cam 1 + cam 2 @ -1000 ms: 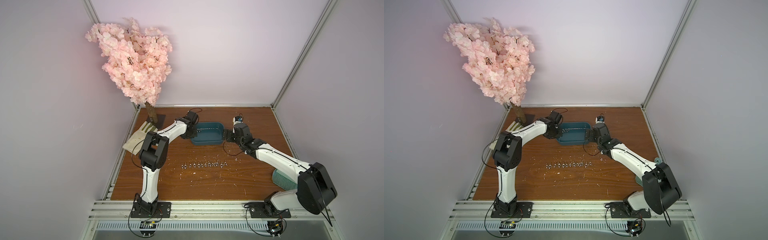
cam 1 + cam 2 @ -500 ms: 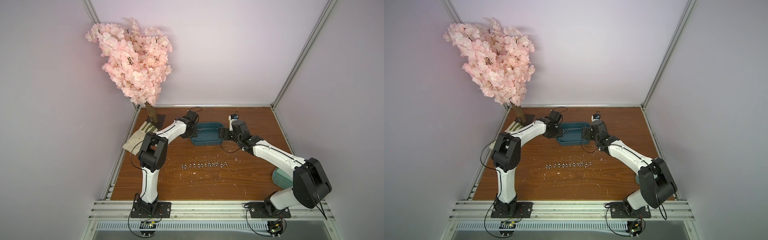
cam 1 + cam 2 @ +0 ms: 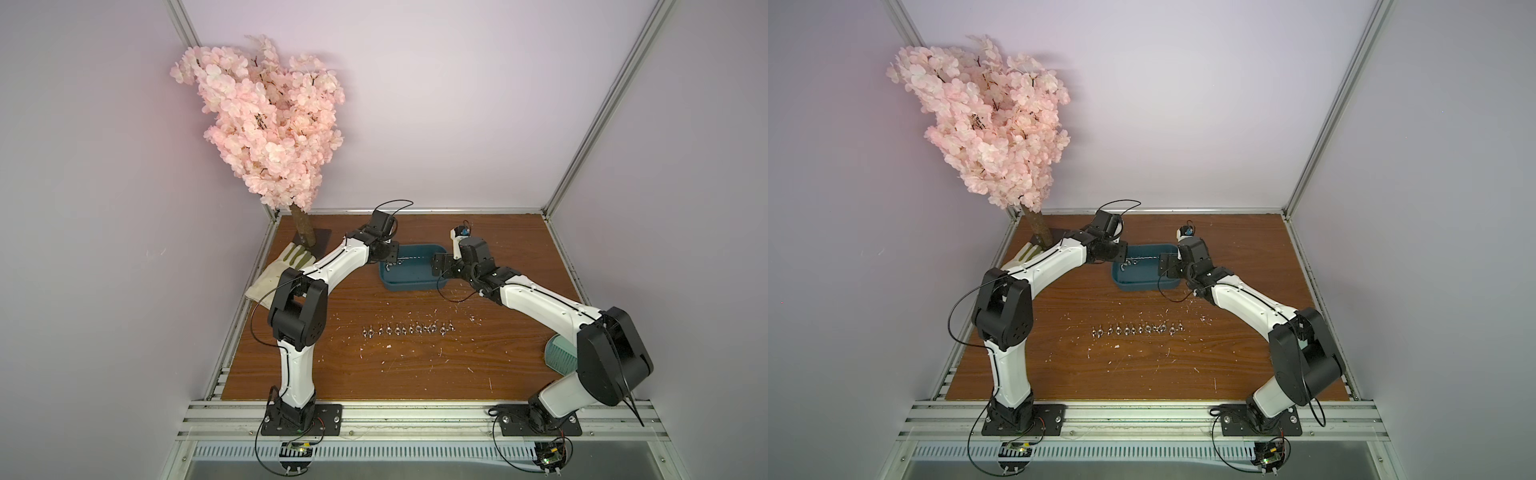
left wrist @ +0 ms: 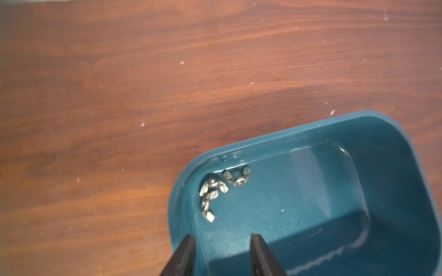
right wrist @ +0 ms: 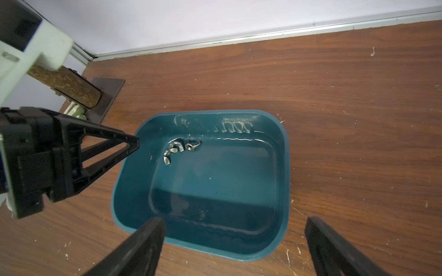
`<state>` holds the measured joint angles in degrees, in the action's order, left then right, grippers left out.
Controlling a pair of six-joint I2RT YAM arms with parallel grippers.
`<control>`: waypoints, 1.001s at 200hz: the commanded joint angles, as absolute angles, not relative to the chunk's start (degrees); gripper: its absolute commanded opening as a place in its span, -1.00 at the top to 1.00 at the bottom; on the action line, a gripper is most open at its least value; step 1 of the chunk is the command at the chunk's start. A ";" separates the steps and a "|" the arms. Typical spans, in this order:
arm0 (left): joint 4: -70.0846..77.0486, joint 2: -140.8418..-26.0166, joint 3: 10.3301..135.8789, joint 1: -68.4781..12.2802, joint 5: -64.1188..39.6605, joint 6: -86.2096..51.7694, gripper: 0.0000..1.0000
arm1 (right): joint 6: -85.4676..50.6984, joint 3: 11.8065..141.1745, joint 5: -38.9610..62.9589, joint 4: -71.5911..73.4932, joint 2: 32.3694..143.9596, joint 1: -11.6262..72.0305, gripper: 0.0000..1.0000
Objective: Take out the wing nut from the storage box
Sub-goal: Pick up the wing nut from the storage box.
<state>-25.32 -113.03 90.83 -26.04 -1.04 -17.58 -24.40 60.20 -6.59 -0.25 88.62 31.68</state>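
Note:
The dark teal storage box (image 3: 409, 286) (image 3: 1142, 286) stands at the back middle of the wooden table. Three silver wing nuts (image 4: 213, 186) (image 5: 172, 151) lie bunched in one corner of its floor. My left gripper (image 4: 222, 237) (image 3: 390, 261) hovers over the box's left end, just short of the nuts. Its jaws are partly open and there is nothing between them. One of its fingertips (image 5: 134, 143) reaches over the rim. My right gripper (image 5: 235, 223) (image 3: 436, 266) stands wide open and empty over the box's right end.
A row of several wing nuts (image 3: 409, 330) (image 3: 1138, 329) lies on the table in front of the box. A pink blossom tree (image 3: 270, 124) and a pale glove (image 3: 282, 270) fill the back left corner. A mint-green ribbed item (image 3: 561, 353) sits at the right edge.
My right gripper has moved left to the box's right end. The left arm has stayed over the box's left end.

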 commanded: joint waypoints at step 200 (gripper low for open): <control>-31.07 -127.02 102.54 -26.66 -10.81 -63.25 0.27 | -23.09 51.77 -9.18 4.98 79.95 27.80 -0.98</control>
